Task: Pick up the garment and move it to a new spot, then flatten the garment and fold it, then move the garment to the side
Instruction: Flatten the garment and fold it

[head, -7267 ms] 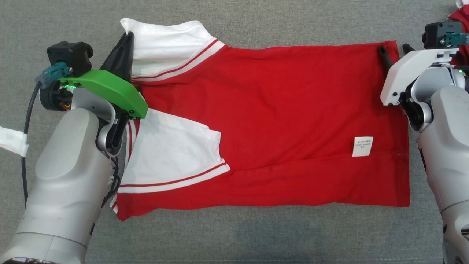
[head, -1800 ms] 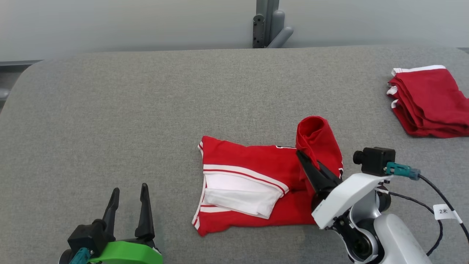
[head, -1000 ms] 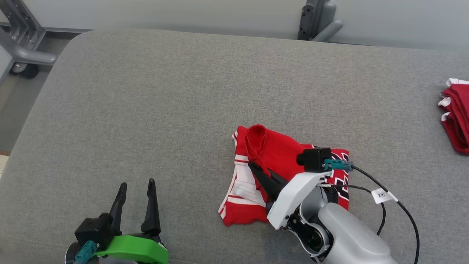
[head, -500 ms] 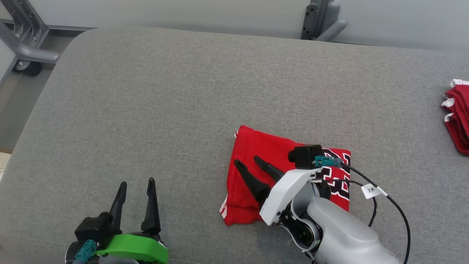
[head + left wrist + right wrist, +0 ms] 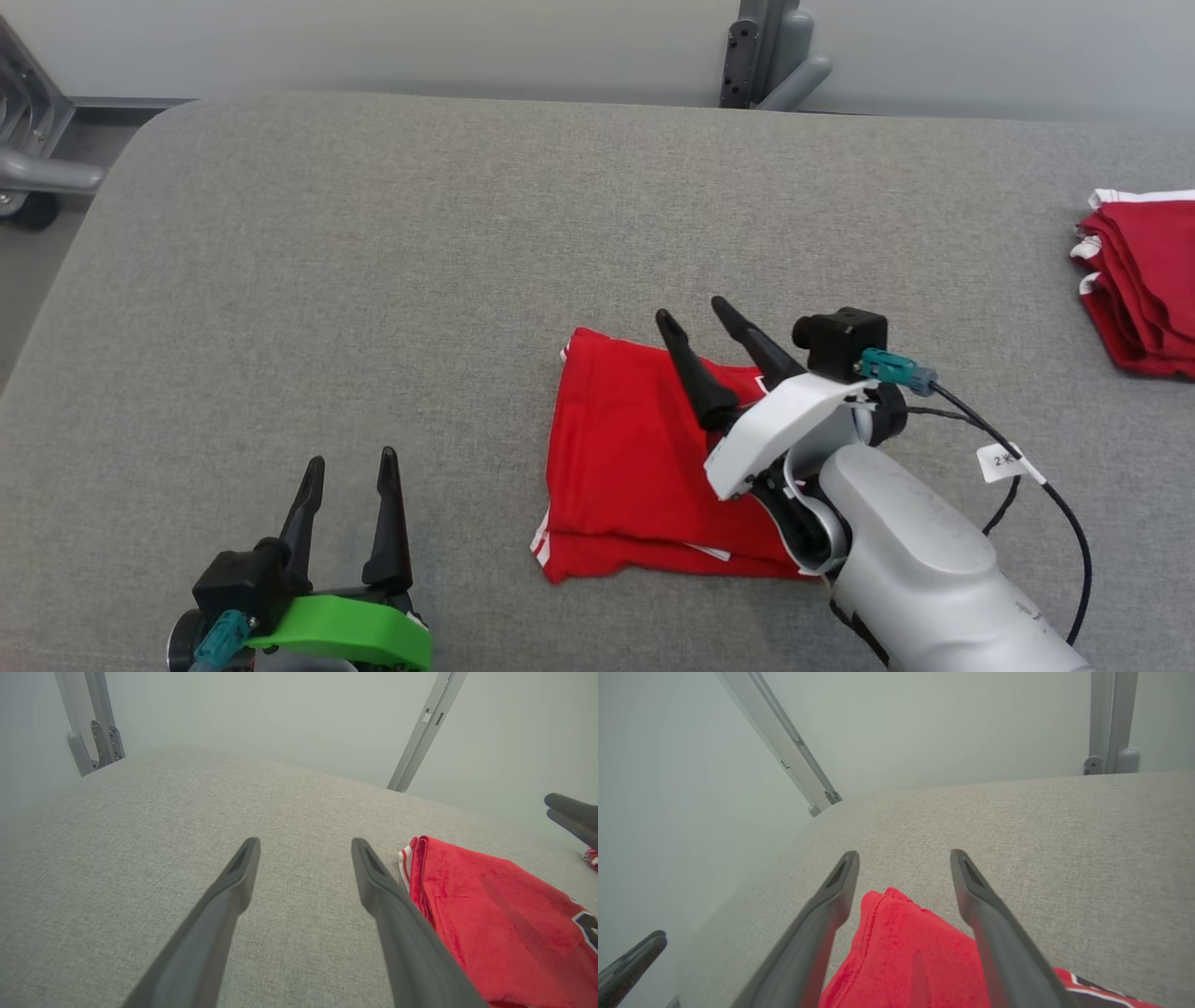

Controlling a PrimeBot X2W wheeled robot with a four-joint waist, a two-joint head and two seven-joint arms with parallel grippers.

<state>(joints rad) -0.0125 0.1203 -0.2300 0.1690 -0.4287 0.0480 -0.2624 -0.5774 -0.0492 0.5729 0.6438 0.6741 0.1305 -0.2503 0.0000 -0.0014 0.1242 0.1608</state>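
In the head view the folded garment (image 5: 635, 467) lay at lower centre of the table (image 5: 373, 261), with the right gripper (image 5: 693, 311) spread and empty over its upper right. The left gripper (image 5: 351, 458) was spread and empty at lower left, and a red stack (image 5: 1139, 280) lay at the right edge. The left wrist view put the garment at lower right; the right wrist view, at bottom centre.

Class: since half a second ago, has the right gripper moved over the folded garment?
Yes. The right gripper moved away from the robot: its tips now pass the far edge of the folded garment.
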